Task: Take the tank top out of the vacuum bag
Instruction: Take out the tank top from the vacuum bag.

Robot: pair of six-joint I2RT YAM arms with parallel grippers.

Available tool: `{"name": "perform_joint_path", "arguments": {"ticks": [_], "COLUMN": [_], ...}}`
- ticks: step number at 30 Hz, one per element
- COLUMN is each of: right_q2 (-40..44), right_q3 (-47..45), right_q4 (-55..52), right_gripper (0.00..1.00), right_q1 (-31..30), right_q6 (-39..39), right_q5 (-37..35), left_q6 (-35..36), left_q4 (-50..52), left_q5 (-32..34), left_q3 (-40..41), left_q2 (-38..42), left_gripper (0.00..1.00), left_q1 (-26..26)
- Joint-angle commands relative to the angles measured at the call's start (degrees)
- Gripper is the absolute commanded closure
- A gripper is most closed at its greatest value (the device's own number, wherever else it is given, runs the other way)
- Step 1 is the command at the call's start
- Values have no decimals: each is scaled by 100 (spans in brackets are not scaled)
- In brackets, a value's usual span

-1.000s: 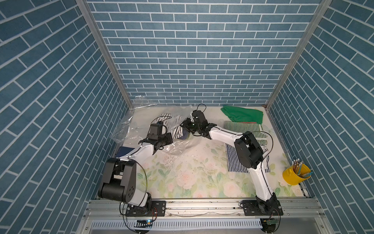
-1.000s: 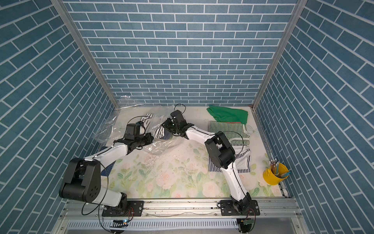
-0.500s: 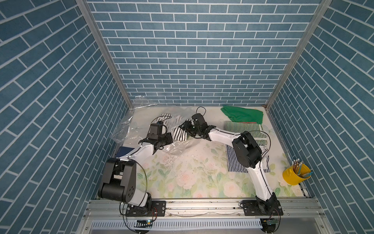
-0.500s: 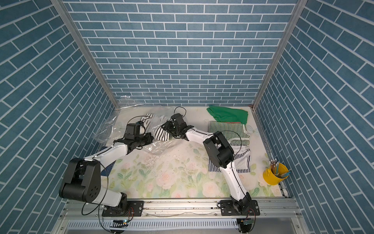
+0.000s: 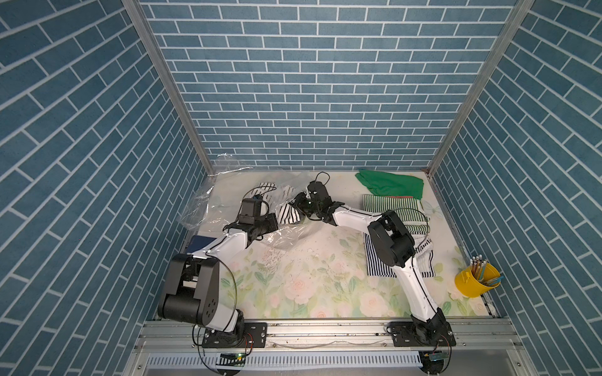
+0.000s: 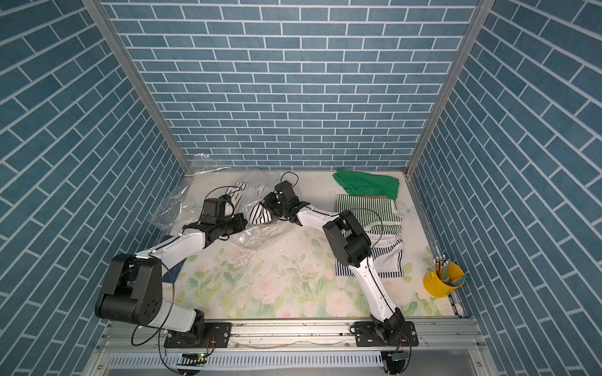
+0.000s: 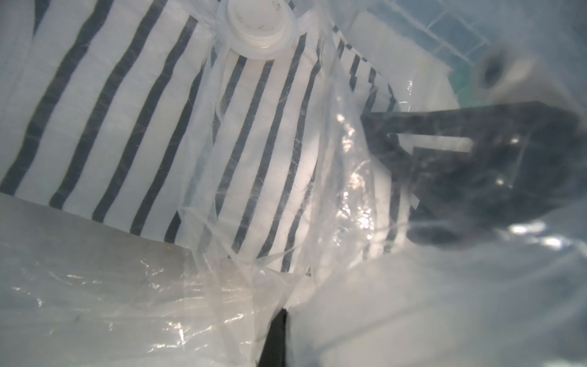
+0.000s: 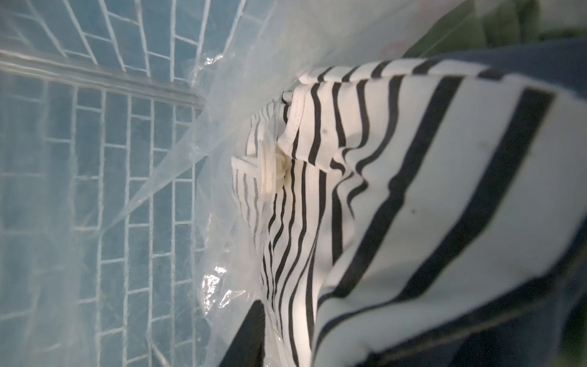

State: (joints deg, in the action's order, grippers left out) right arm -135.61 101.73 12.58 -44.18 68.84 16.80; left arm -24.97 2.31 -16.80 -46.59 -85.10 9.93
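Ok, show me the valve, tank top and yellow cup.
valve (image 7: 259, 28): left wrist view, white cap.
tank top (image 5: 288, 215): in a top view, bunched striped cloth.
yellow cup (image 5: 470, 286): in a top view, outer wall.

Bare flowered table (image 5: 309, 293) lies open across the near half. A crumpled clear bag (image 5: 202, 208) crowds the far left corner, folded clothes (image 5: 384, 203) cover the right side, and a yellow cup (image 5: 472, 285) stands in the near right corner.
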Motion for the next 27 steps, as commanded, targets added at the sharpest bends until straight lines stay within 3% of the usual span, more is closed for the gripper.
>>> {"name": "perform_joint_path", "arguments": {"ticks": [1, 4, 8, 9, 13, 14, 27], "right_q2": [-227, -398, -628, -636, -421, -327, 1628], "right_q3": [166, 333, 675, 699, 607, 555, -966], "right_q4": [117, 96, -95, -88, -48, -64, -192], "right_gripper": [51, 43, 44, 52, 98, 100, 100], "right_q1": [32, 57, 63, 68, 46, 44, 32], "right_q6": [-89, -288, -513, -554, -756, -827, -1409], "right_q5": [-16, -27, -27, -31, -79, -101, -233], "left_q6": [65, 63, 70, 65, 72, 77, 46], "left_q4": [124, 122, 122, 125, 153, 155, 77], "left_q5": [6, 12, 5, 1, 27, 34, 102], "left_q3": [-96, -79, -76, -83, -105, -105, -96], "left_q2": [-17, -13, -13, -7, 3, 2, -76], "left_gripper": [100, 100, 100, 100, 100, 100, 100], "left_q1": [25, 26, 26, 26, 19, 19, 22]}}
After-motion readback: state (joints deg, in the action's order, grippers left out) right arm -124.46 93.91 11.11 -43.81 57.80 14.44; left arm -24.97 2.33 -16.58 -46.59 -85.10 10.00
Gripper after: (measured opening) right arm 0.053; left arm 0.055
